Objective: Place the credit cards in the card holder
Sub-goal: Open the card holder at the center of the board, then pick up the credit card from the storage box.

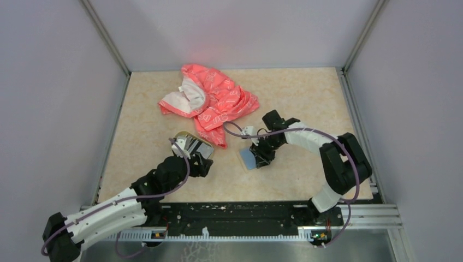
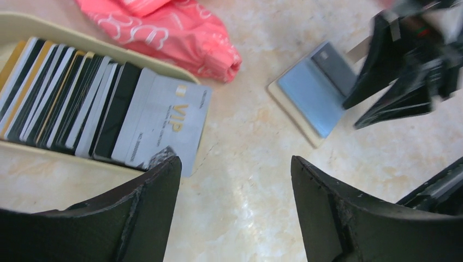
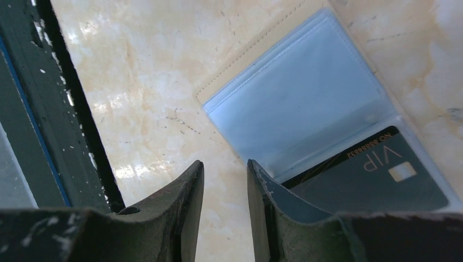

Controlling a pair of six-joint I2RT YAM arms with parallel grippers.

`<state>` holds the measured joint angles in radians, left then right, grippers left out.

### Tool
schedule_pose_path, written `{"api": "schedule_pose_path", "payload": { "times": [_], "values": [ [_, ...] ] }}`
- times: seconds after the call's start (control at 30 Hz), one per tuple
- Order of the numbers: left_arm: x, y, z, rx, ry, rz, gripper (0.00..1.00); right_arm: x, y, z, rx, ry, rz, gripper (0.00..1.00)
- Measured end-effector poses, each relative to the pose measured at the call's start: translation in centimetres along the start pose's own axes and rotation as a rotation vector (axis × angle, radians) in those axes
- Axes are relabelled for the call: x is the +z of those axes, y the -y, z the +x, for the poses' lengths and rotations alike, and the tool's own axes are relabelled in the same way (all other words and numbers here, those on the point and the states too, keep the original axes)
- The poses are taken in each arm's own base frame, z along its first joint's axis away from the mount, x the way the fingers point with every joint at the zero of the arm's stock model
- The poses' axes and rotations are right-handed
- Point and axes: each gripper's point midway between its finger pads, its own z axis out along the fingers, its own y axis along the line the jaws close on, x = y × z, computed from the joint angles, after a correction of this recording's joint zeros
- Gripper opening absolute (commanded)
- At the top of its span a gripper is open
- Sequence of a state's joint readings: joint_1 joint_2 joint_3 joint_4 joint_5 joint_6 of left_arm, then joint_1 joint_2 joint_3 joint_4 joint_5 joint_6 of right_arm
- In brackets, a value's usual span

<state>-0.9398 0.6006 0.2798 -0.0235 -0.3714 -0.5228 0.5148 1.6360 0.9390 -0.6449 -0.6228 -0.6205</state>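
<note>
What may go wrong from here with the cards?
The silver VIP card overhangs the rim of the cream oval dish; the open left gripper might knock it flat onto the table. The dark VIP card sits only partly inside the open tan card holder with blue-grey lining; it may slide out.

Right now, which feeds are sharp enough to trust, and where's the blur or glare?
Left wrist: credit cards sharp, right gripper blurred at upper right. Right wrist: card holder and its VIP card crisp, pale glare patches on the table. Top external: evenly lit, dish reflective.
</note>
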Motion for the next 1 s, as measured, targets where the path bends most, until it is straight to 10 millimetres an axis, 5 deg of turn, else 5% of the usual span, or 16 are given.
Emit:
{"api": "schedule_pose_path", "payload": {
  "times": [0.1,0.23,0.5,0.63,0.8,1.0],
  "values": [
    [0.0,-0.9,1.1,0.018,-0.054,-0.051,0.72,-1.8,-0.9,-1.5,-0.050,0.058,0.019,0.41],
    [0.2,-1.4,0.9,0.053,-0.105,-0.121,0.67,-5.5,-2.8,-5.2,-0.172,0.204,0.056,0.62],
    [2.4,-0.7,0.1,0.194,-0.217,-0.195,0.78,-10.7,-5.6,-13.3,-0.320,0.439,0.001,0.63],
    [3.7,-0.5,0.8,0.272,-0.301,-0.219,0.77,-9.6,-5.4,-13.1,-0.291,0.438,-0.046,0.63],
    [5.0,-1.4,1.4,0.356,-0.364,-0.290,0.68,-7.9,-4.9,-10.2,-0.188,0.412,-0.085,0.63],
    [5.6,-3.0,2.4,0.414,-0.431,-0.320,0.76,-8.4,-4.2,-10.4,-0.176,0.437,-0.071,0.62]
  ]
}}
